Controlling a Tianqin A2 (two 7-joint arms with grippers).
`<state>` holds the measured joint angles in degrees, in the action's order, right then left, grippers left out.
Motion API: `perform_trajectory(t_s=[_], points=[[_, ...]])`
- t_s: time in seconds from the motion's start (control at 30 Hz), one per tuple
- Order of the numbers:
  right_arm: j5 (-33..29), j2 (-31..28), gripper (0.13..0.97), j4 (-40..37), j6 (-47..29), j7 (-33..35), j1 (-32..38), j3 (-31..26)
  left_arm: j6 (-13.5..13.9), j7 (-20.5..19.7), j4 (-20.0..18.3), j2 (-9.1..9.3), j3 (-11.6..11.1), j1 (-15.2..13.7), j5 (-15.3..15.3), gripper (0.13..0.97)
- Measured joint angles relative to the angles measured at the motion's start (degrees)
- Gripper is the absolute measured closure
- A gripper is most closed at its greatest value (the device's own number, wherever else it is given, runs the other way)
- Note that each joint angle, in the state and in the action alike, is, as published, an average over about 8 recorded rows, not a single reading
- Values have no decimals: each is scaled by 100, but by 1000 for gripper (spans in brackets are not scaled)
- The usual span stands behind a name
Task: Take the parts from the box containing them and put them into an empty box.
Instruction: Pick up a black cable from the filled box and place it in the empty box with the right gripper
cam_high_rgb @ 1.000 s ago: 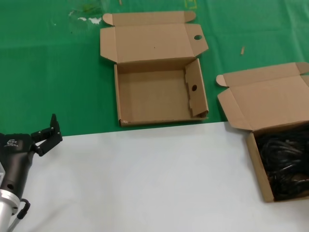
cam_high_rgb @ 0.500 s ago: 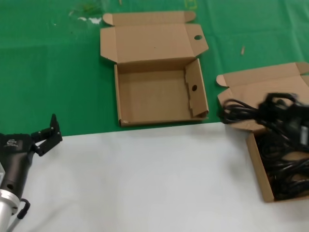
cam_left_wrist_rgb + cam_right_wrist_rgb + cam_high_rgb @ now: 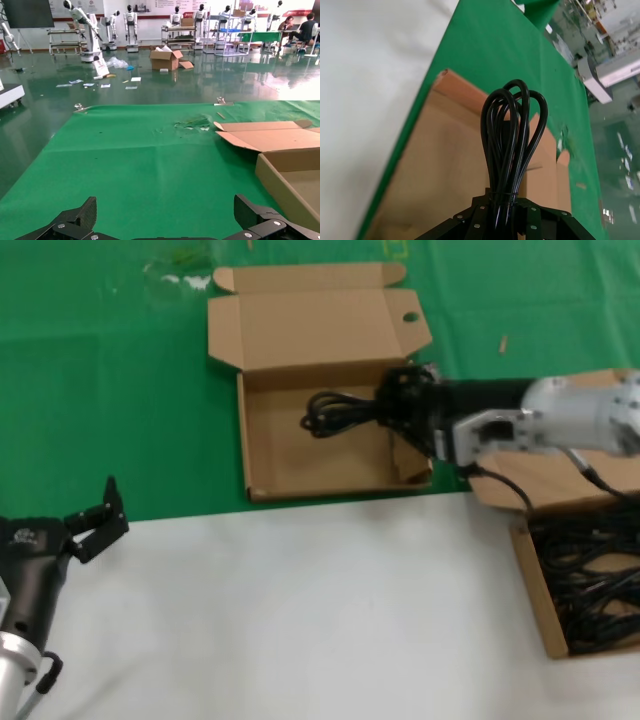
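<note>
Head view: the right claw (image 3: 400, 405) is clamped on a coiled power cord (image 3: 335, 410), whose loops hang just ahead of it over the empty box (image 3: 265, 455). Behind that claw sits the box of cords (image 3: 530, 585). The left claw (image 3: 98, 520), apart, rests on the table (image 3: 300, 610).

Left wrist view: beyond the left claw's (image 3: 170, 227) spread fingers (image 3: 80, 220), the empty box (image 3: 280, 172) lies to one side.

Right wrist view: the cord's (image 3: 512, 145) loops rise from the right claw (image 3: 505, 212), above the empty box's floor (image 3: 450, 165).

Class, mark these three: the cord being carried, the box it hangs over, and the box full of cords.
carried cord (image 3: 335, 410), head view, on its looped end.
empty box (image 3: 300, 465), head view, on its bare floor.
full box (image 3: 530, 580), head view, on its near left wall.
</note>
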<state>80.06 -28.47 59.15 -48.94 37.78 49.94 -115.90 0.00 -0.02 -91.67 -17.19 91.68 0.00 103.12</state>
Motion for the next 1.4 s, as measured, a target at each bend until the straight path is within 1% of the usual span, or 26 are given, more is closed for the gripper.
perform_trajectory(t_s=[0.17, 0.33, 0.57, 0.7, 0.87, 1.4], points=[[12, 829, 953, -1350, 156, 790, 813, -179, 0, 0, 0, 0, 0, 0, 0, 132], [145, 1415, 953, -2610, 313, 1602, 1379, -150, 0, 0, 0, 0, 0, 0, 0, 132], [443, 1918, 954, -4449, 300, 2929, 2068, 127, 0, 0, 0, 0, 0, 0, -1, 132], [567, 2030, 955, -5185, 230, 3484, 2337, 278, 0, 0, 0, 0, 0, 0, -1, 132], [610, 2058, 955, -5449, 203, 3677, 2437, 336, 0, 0, 0, 0, 0, 0, -1, 132], [612, 2059, 955, -5464, 201, 3686, 2443, 340, 0, 0, 0, 0, 0, 0, -1, 132]])
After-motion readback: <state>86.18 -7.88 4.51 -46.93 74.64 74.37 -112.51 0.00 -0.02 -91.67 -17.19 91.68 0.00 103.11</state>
